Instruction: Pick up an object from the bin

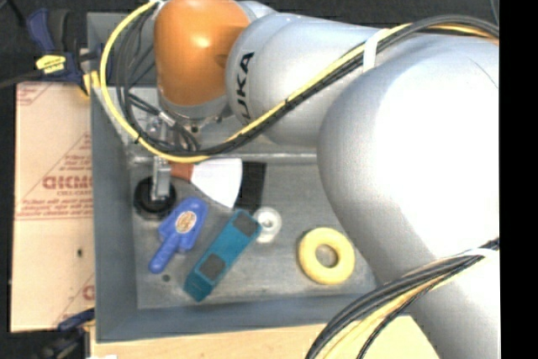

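The grey bin (269, 282) holds, by my count, one yellow ring (326, 256), one teal block (223, 255) and one blue toy (179, 233); I cannot tell the jaws' state.

Bulky silver-grey arm (403, 130) of smooth rounded links, glossy orange dome cover (193, 42) at the wrist, black KUKA lettering (244, 86) beside it, yellow cable (108, 55) and black cables (126, 101) looping alongside, white tie (368, 55), bare metal gripper (160, 181).

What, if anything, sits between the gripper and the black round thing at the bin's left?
Nothing visible. The gripper is right above the black disc, near the left wall of the bin. A blue handle lies close by at the disc's lower right, not between them.
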